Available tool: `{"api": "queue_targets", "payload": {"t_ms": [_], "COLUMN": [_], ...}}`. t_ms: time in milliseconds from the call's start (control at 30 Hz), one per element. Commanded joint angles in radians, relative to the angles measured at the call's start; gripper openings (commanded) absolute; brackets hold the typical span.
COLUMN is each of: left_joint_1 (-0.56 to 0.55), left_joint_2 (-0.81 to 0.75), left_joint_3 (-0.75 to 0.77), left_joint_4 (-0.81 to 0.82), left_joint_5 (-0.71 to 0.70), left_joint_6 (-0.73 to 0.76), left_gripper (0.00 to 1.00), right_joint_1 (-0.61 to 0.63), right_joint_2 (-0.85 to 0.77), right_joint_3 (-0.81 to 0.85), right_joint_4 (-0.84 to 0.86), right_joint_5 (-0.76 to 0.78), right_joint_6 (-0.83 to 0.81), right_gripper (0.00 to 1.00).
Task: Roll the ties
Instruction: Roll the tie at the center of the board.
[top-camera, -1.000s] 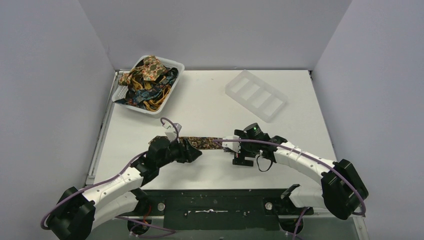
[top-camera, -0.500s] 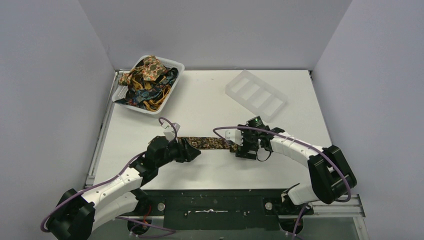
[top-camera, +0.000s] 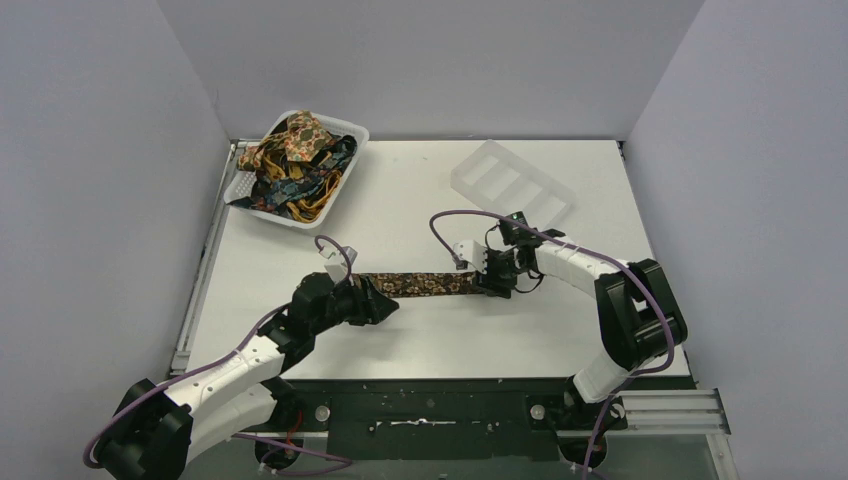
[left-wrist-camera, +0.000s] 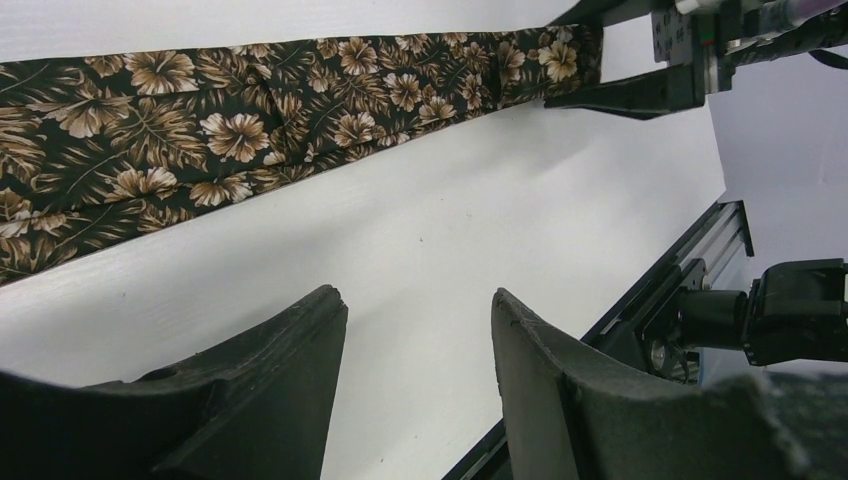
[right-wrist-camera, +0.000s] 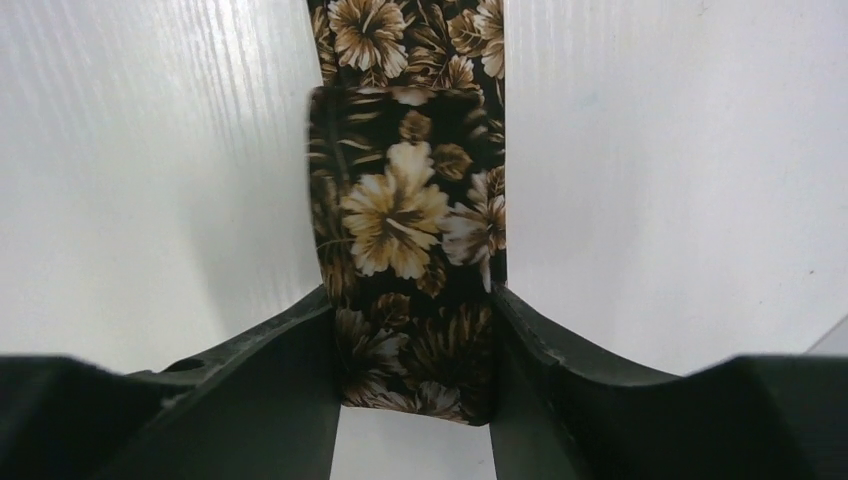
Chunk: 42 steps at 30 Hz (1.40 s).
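Brown tie (top-camera: 425, 285) lies flat mid-table (top-camera: 430, 340), running 9 to 3 o'clock; its 3 o'clock end is folded over once. Right gripper (top-camera: 487, 280) pinches that fold, a finger on each edge. Left gripper (top-camera: 385, 303) sits at the 9 o'clock end, fingers apart, empty. Best bet: wrap toward 9 o'clock, tight, edges square, far end pinned. More ties (top-camera: 295, 160) in basket (top-camera: 300, 222), 11 o'clock.

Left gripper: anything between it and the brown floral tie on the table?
Nothing visible. The left gripper is open above the table, and the brown floral tie lies flat just past its fingertips. The right gripper grips only the tie's folded far end.
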Motion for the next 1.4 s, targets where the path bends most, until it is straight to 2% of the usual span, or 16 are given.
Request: {"api": "queue_targets", "payload": {"t_ms": [0, 100, 300, 367, 600, 667, 767, 900, 1000, 1133, 1200, 1367], "left_joint_1": [0.009, 0.013, 0.018, 0.018, 0.020, 0.020, 0.020, 0.020, 0.018, 0.011, 0.008, -0.009], "left_joint_2": [-0.011, -0.009, -0.013, -0.013, -0.017, -0.018, -0.015, 0.003, 0.017, 0.049, 0.082, 0.198], "left_joint_3": [-0.001, -0.001, 0.001, 0.003, 0.001, 0.007, 0.019, 0.039, 0.052, 0.061, 0.085, 0.154], "left_joint_4": [0.025, 0.020, 0.019, 0.014, 0.016, 0.017, 0.018, 0.030, 0.063, 0.137, 0.143, 0.191], "left_joint_5": [0.023, 0.027, 0.026, 0.027, 0.034, 0.038, 0.052, 0.078, 0.112, 0.134, 0.143, 0.165], "left_joint_6": [0.004, 0.005, 0.003, 0.006, -0.001, -0.001, 0.007, 0.020, 0.031, 0.023, 0.033, 0.046], "left_gripper": [0.53, 0.53, 0.53, 0.53, 0.53, 0.53, 0.53, 0.53, 0.53, 0.53, 0.53, 0.53], "right_joint_1": [-0.025, -0.026, -0.016, -0.010, 0.001, 0.001, -0.004, -0.004, -0.004, -0.007, 0.003, -0.005], "right_joint_2": [-0.002, -0.002, -0.016, -0.016, -0.020, -0.032, -0.054, -0.080, -0.130, -0.273, -0.343, -0.519], "right_joint_3": [0.066, 0.079, 0.019, 0.013, 0.030, 0.041, 0.071, 0.112, 0.126, 0.038, -0.005, -0.130], "right_joint_4": [-0.104, -0.156, -0.081, -0.059, -0.035, -0.039, -0.043, -0.080, -0.097, 0.015, 0.015, 0.233], "right_joint_5": [-0.144, -0.202, -0.147, -0.108, -0.012, 0.005, 0.020, 0.008, -0.013, -0.019, -0.018, 0.064], "right_joint_6": [-0.032, -0.029, 0.018, 0.027, 0.024, 0.020, 0.030, 0.041, 0.103, 0.239, 0.267, 0.557], "right_gripper": [0.42, 0.39, 0.44, 0.52, 0.65, 0.73, 0.79, 0.93, 0.97, 1.00, 1.00, 1.00]}}
